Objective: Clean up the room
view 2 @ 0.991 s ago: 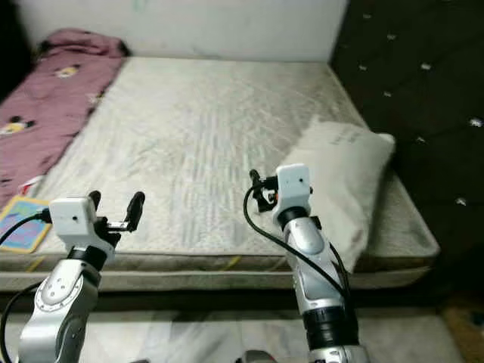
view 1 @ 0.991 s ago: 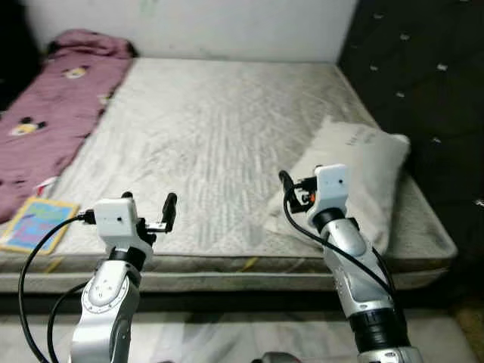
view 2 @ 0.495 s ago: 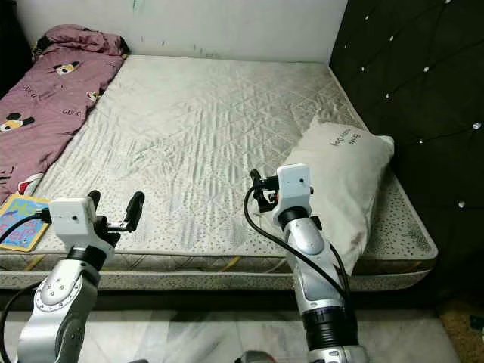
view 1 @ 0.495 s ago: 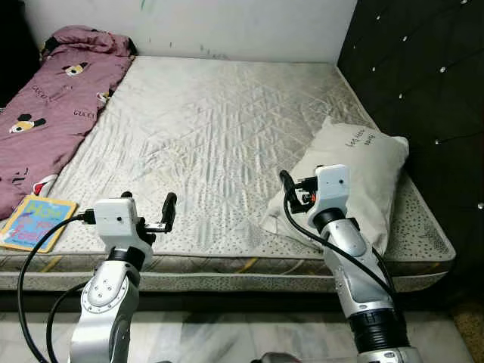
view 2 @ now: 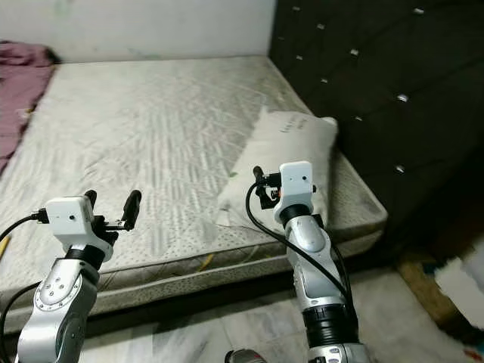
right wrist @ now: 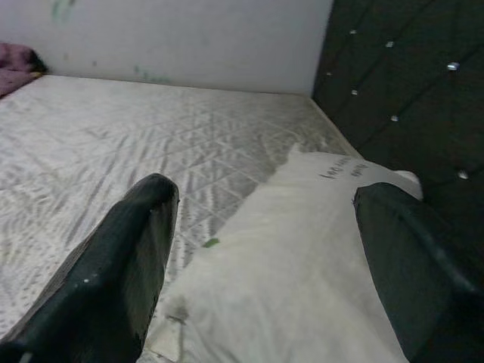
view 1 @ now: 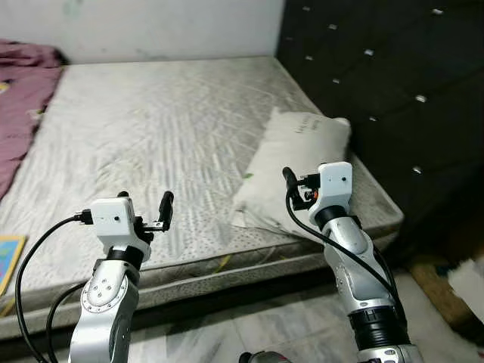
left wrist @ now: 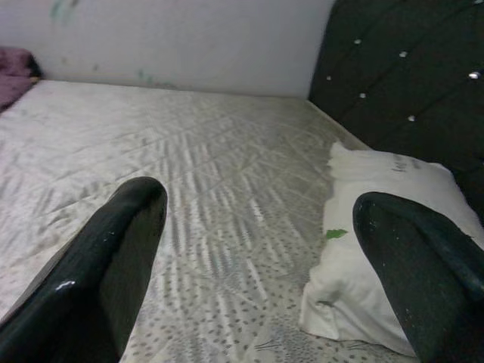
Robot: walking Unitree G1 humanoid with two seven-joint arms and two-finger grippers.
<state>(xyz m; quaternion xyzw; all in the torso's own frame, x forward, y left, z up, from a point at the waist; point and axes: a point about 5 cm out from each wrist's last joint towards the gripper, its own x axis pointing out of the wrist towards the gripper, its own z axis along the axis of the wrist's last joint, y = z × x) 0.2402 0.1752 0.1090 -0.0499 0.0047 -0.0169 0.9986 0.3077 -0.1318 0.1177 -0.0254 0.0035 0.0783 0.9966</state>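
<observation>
A white pillow (view 1: 293, 162) lies aslant on the grey quilted mattress (view 1: 151, 121), near its right edge beside the headboard. My left gripper (view 1: 146, 203) hovers open over the mattress's front edge, holding nothing. To its right, my right gripper (view 1: 301, 181) stands open just before the pillow's near end, not touching it. The left wrist view looks between its two black fingers (left wrist: 113, 257) at the mattress and the pillow (left wrist: 378, 219). In the right wrist view the pillow (right wrist: 302, 249) lies close below the open fingers (right wrist: 128, 249).
A black tufted headboard (view 1: 378, 83) rises along the right of the bed. A maroon blanket (view 1: 19, 83) lies at the far left, and a book's corner (view 1: 6, 261) shows at the left edge. White and brown clutter (view 1: 465, 278) sits on the floor at the right.
The camera has turned to the right, so the bed, blanket and book have slid toward the left and the floor beside the headboard has come into view. Both arms hold the same pose.
</observation>
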